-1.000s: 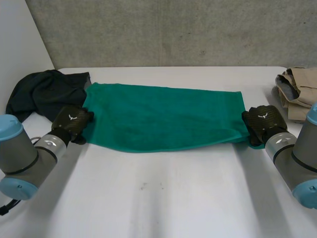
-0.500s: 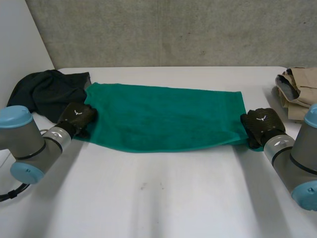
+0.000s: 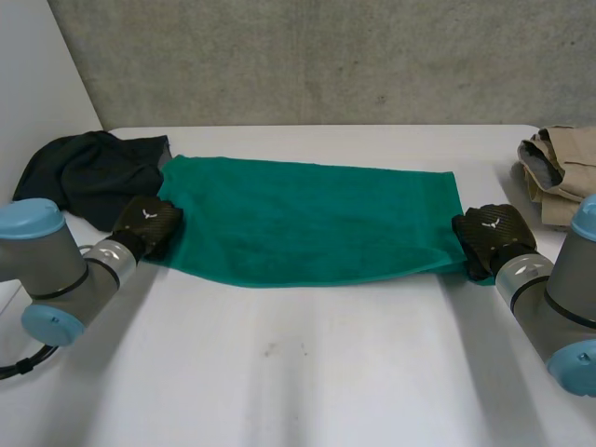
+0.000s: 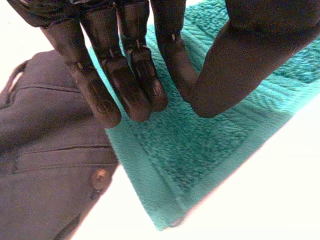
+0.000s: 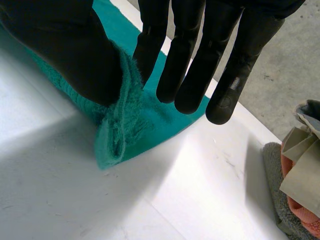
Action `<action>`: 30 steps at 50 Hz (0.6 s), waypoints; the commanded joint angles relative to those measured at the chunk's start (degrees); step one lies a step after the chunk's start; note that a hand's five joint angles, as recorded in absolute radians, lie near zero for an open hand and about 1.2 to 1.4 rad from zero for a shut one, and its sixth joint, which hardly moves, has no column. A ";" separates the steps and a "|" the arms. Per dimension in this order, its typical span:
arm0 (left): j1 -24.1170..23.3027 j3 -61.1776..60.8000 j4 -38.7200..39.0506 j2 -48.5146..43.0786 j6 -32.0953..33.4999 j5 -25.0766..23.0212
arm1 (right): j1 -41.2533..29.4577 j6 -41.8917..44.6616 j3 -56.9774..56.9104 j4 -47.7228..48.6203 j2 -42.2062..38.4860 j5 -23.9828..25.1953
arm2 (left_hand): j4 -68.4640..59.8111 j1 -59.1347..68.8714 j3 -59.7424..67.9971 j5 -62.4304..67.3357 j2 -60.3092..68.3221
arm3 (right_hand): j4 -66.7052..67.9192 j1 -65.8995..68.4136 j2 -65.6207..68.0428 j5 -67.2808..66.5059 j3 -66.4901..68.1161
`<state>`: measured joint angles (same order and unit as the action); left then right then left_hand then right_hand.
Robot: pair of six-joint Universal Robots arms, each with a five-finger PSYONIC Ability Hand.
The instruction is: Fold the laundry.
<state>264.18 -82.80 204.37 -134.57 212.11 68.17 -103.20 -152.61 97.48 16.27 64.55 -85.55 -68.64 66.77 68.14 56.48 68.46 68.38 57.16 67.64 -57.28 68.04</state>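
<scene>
A corner of the green towel (image 5: 150,117) is pinched between the thumb and nearest finger of the right hand (image 5: 185,55) and is drawn up into a ridge. The other fingers are held straight above the cloth. The towel is spread on the white table (image 5: 150,200). A pile of beige, orange and grey clothes (image 5: 300,175) is seen well apart from it

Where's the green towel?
In the head view the green towel lies flat across the middle of the table, between the left hand and the right hand, dark clothes beside its left end.
</scene>
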 commanded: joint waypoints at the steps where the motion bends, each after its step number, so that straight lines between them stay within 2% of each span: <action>1: 0.02 -2.53 -3.45 1.84 0.05 -0.23 | 0.19 0.21 -0.01 -0.36 0.23 -0.06 | -11.36 13.23 11.86 13.52 11.54 | 11.62 22.84 12.36 -12.72 11.96; 3: 0.28 -5.07 -3.45 5.08 0.05 -1.02 | 0.19 0.21 -0.01 -0.36 0.32 -0.06 | -8.39 10.25 8.88 10.55 8.57 | 11.62 22.84 12.36 -12.72 11.96; 5: 0.29 -6.75 -3.01 6.68 0.05 -1.29 | 0.19 0.12 -0.01 -0.36 0.32 -0.06 | 26.63 -24.76 -26.14 -24.47 -26.45 | 11.62 22.84 12.36 -12.72 11.96; 6: 0.29 -7.28 -2.75 7.03 0.05 -1.55 | 0.19 0.12 -0.01 -0.36 0.32 -0.14 | 35.79 -33.92 -35.30 -33.63 -35.61 | 11.62 22.84 12.36 -12.72 11.96; 12: 0.20 -6.94 -2.39 6.95 0.40 -5.86 | 0.28 0.12 0.16 -0.36 0.32 -0.06 | 35.72 -33.85 -35.22 -33.55 -35.53 | 11.62 22.84 12.36 -12.72 11.96; 23: 0.37 -1.14 -2.83 2.39 0.32 -5.68 | 0.37 0.12 0.34 -0.36 0.32 0.03 | 24.28 -22.42 -23.79 -22.12 -24.10 | 11.62 22.84 12.36 -12.72 11.96; 30: 0.37 1.85 -2.75 0.01 0.32 -5.60 | 0.37 0.12 0.34 -0.28 0.14 0.03 | 24.11 -22.24 -23.62 -21.95 -23.93 | 11.62 22.84 12.36 -12.72 11.96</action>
<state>264.55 -83.28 201.53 -132.75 212.41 62.40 -102.84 -152.49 97.83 15.92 64.82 -85.53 -38.21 38.38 38.05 28.19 38.15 68.38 57.16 67.64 -57.28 68.04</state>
